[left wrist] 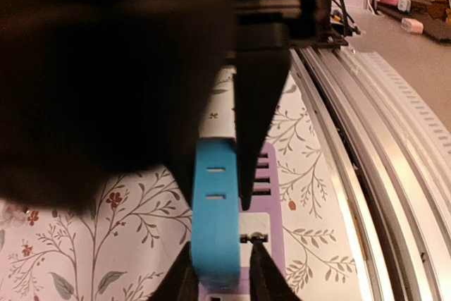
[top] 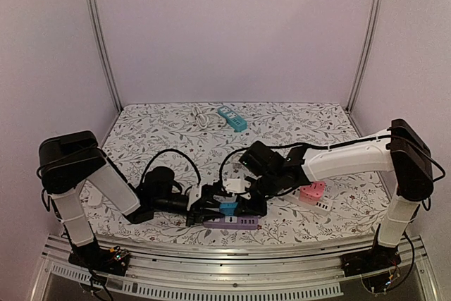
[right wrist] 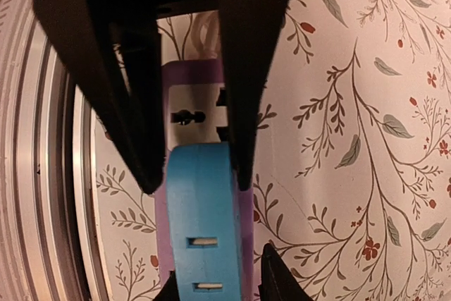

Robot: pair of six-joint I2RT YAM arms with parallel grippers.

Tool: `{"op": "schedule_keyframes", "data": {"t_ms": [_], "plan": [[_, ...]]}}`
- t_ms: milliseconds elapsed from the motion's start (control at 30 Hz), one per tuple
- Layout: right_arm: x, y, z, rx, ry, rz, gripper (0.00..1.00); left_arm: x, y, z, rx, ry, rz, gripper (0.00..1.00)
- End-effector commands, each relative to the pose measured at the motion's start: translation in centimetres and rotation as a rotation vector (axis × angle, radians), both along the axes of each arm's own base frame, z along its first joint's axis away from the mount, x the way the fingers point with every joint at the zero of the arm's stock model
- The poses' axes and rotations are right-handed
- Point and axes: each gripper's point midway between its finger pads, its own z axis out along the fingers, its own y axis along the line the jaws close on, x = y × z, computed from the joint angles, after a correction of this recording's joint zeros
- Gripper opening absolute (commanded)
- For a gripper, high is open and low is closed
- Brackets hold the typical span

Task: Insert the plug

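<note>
A blue plug with two slots in its top is held above a purple power strip near the table's front edge. Both grippers meet over it. In the left wrist view, my left gripper is around the unslotted end of the blue plug, above the strip. In the right wrist view, my right gripper straddles the slotted end of the plug with a small gap on one side, and the strip lies below. From above, the left gripper and right gripper face each other.
A white bracket sits on the right gripper, with black cables looping behind it. A pink and white block lies to the right. A teal power strip and a white cord lie at the back. A metal rail runs along the front edge.
</note>
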Motion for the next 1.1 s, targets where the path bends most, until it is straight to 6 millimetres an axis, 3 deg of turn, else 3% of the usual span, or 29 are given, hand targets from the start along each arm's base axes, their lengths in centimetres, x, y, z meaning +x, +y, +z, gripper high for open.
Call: {"op": "schedule_keyframes", "data": {"t_ms": [0,33,133,367,467,667,767,833,900,1067], "plan": [[1.0,0.3,-1.0,-0.015,-0.001,-0.067,0.34,-4.2,1.4,-5.3,0.176,0.072,-0.127,0.46],[1.0,0.3,-0.9,-0.014,-0.003,-0.068,0.38,-4.2,1.4,-5.2,0.171,0.072,-0.121,0.53],[1.1,0.4,-0.6,-0.006,-0.005,-0.072,0.43,-4.2,1.4,-4.9,0.166,0.069,-0.115,0.61],[0.5,0.3,0.0,0.01,0.008,-0.057,0.5,-3.7,1.4,-4.3,0.151,0.052,-0.08,0.67],[-0.3,0.2,0.5,0.033,0.03,-0.029,0.58,-3.7,1.5,-4.1,0.15,0.045,-0.074,0.69],[-1.2,0.6,2.7,0.106,0.052,0.003,0.61,-3.3,1.4,-3.5,0.145,0.01,-0.044,0.73],[-1.2,0.7,3.5,0.126,0.054,0.001,0.55,-3.2,1.5,-3.3,0.148,-0.004,-0.035,0.73],[-1.0,0.6,3.4,0.124,0.054,-0.011,0.43,-3.1,1.6,-3.3,0.154,-0.014,-0.028,0.73],[-0.9,0.4,2.8,0.107,0.062,-0.025,0.34,-3.0,1.7,-3.2,0.159,-0.023,-0.018,0.73],[-1.1,0.0,1.4,0.088,0.09,-0.049,0.24,-3.3,1.9,-3.5,0.173,-0.023,-0.017,0.73]]}}
